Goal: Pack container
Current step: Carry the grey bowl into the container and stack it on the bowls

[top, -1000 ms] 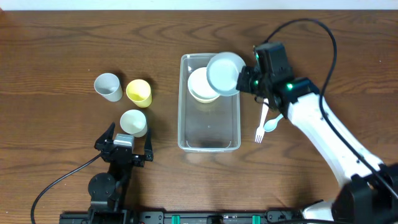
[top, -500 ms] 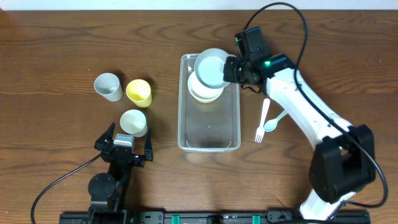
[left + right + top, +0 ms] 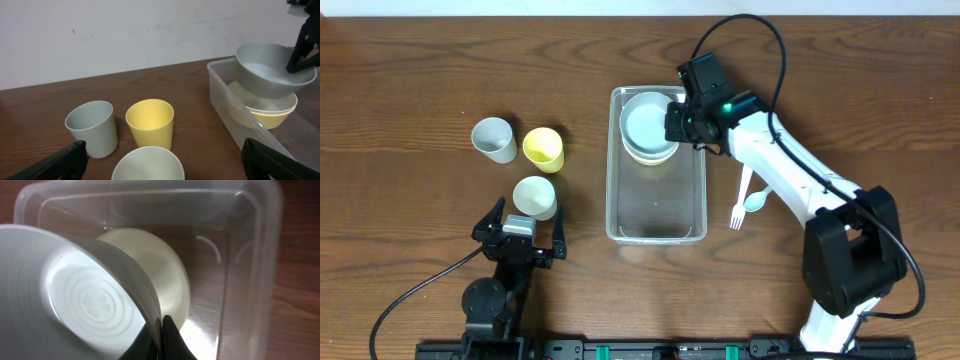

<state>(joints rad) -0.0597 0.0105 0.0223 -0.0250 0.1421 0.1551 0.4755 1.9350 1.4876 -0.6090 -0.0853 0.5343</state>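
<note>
Since a second ago the right hand has swung left from over the far right corner of the container. It now holds the grey bowl directly above the cream bowl that sits in the container's far end. The fingers are closed, pinching the grey bowl's rim. The wrist view shows the bowl tilted and apparently not yet nested. Judgement: the second bowl is about to stack, so this step is close to done. The container rests mid-tabletop, mouth up, its long axis running from the near edge to the far edge, and its near half is bare. The left hand rests at the front left, spread wide and gripping nothing, just beside the pale green cup. The fork and spoon lie right of the container, still unpacked.
</note>
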